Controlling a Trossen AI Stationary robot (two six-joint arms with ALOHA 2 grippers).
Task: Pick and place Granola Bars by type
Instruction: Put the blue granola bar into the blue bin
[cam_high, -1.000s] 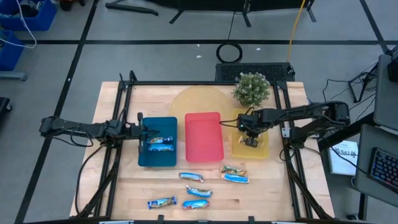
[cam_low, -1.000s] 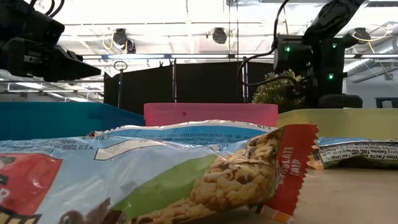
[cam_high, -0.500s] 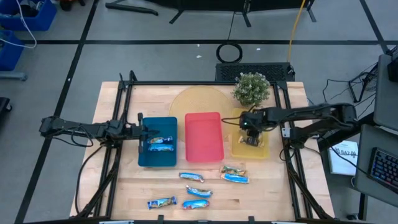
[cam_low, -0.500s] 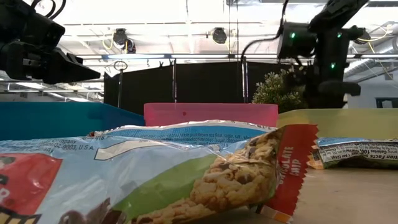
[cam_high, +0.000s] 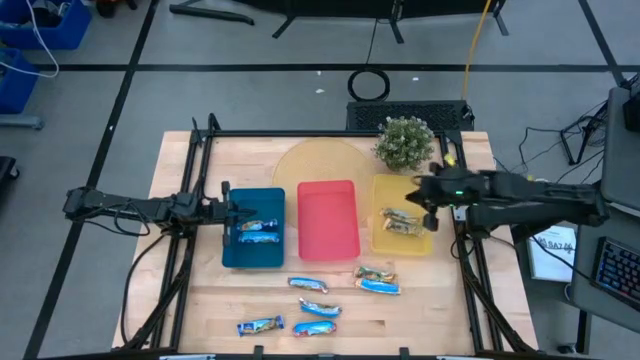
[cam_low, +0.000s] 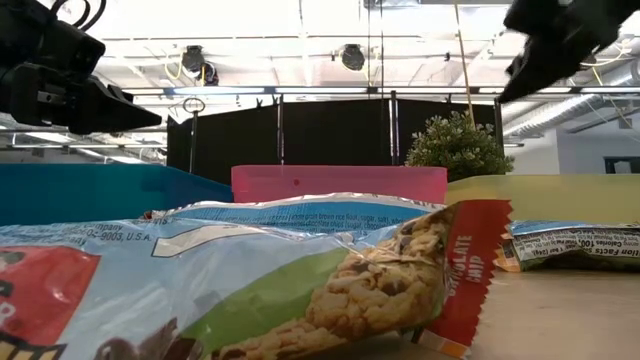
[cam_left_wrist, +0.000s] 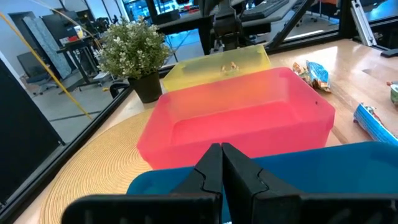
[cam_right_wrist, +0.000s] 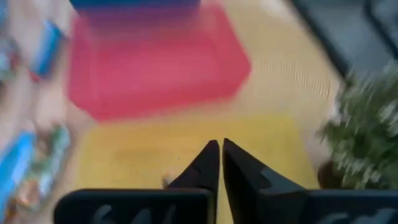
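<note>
Seeing my right claw (cam_high: 428, 196) pressed together at right of frame by the yellow tray (cam_high: 380, 243), two granola bars (cam_high: 399, 220) inside, left claw (cam_high: 230, 212) together over the blue tray (cam_high: 252, 255).

Trays blue (cam_high: 252, 243), red (cam_high: 327, 217), yellow (cam_high: 402, 247); bars (cam_high: 316, 309) blue-white

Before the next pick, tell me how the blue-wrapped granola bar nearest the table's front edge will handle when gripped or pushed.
The blue-wrapped granola bar looks small and flat, so it is probably light and unlikely to roll. Its shiny wrapper suggests it may slide on the wooden table when nudged, and slip between closing fingers. The crimped wrapper ends would likely flex; the bar itself may crumble under a hard squeeze.
</note>
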